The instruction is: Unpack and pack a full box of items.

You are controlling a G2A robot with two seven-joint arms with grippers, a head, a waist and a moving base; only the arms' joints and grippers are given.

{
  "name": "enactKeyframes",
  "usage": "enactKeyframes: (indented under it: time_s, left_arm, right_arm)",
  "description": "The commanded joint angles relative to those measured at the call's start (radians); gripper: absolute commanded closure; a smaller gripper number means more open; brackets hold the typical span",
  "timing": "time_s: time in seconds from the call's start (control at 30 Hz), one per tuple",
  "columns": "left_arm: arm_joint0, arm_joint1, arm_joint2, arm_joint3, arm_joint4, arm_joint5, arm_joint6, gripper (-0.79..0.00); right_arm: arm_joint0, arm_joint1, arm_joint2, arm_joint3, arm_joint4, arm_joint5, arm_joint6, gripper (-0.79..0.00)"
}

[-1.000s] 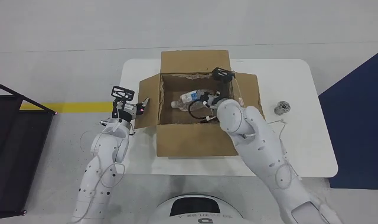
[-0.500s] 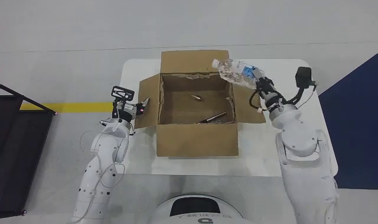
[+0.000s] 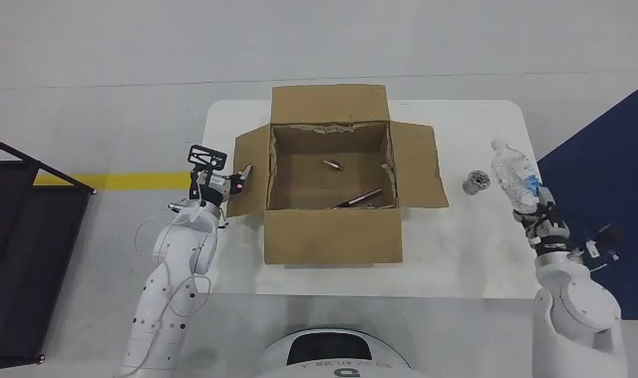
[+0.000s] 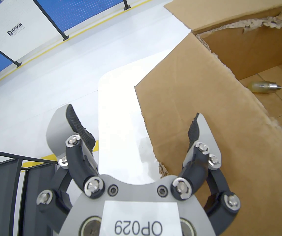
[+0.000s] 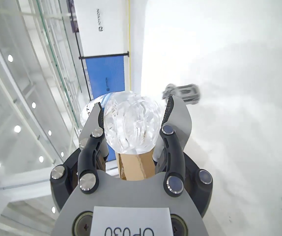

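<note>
At the table's (image 3: 469, 263) right side, my right hand (image 5: 134, 110) is pinching the one bottle (image 3: 512, 171) by its base end, a pad on either side of the clear body. Its long axis runs away from the robot, with the cap end pointing toward the far edge and leaning slightly toward the box (image 3: 334, 233). In the right wrist view I'm looking at its bottom almost end-on. It hangs above the table, clear of it. One small metal spool (image 3: 478, 182) lies just beside the bottle, between it and the box's right flap, apart from both. There is one box at mid-table, open, with all four flaps folded outward. Inside it I count two things. One is a short cylinder (image 3: 331, 164) near the middle of the floor, lying on its side. The other is a dark rod (image 3: 359, 197) toward the near right corner, lying at a slant. There may be more beside the rod, but I can't make it out. My left hand (image 4: 133, 111) sits at the box's left side by the edge of the left flap, its fingers spread wide and gripping nothing, over the bare table.
</note>
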Motion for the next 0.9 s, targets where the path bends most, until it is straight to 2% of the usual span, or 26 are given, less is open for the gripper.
enactKeyframes:
  time_s: [0.0,0.17,0.3,0.53,0.57,0.6,0.63,0.67,0.87]
  left_arm:
    - [0.0,0.0,0.0,0.0,0.0,0.0,0.0,-0.785]
    - [0.0,0.0,0.0,0.0,0.0,0.0,0.0,-0.785]
    - [0.0,0.0,0.0,0.0,0.0,0.0,0.0,-0.785]
    - [0.0,0.0,0.0,0.0,0.0,0.0,0.0,-0.785]
    - [0.0,0.0,0.0,0.0,0.0,0.0,0.0,-0.785]
    - [0.0,0.0,0.0,0.0,0.0,0.0,0.0,-0.785]
    - [0.0,0.0,0.0,0.0,0.0,0.0,0.0,-0.785]
    - [0.0,0.0,0.0,0.0,0.0,0.0,0.0,-0.785]
    - [0.0,0.0,0.0,0.0,0.0,0.0,0.0,-0.785]
  right_arm:
    - [0.009,-0.001,0.009,0.044,0.038,0.015,-0.009,0.0]
    - [0.072,-0.007,-0.005,0.12,0.027,0.16,-0.202,0.0]
    - [0.12,-0.009,-0.045,0.146,-0.006,0.242,-0.272,0.0]
    - [0.203,-0.001,-0.12,0.175,-0.096,0.328,-0.219,0.0]
    - [0.211,0.001,-0.129,0.172,-0.111,0.336,-0.202,-0.037]
    - [0.214,0.004,-0.14,0.167,-0.128,0.339,-0.174,-0.185]
    - [0.216,0.007,-0.145,0.162,-0.144,0.342,-0.146,-0.517]
    - [0.217,0.009,-0.144,0.158,-0.157,0.348,-0.132,-0.785]
    - [0.193,0.013,-0.116,0.086,-0.163,0.359,-0.119,-0.785]
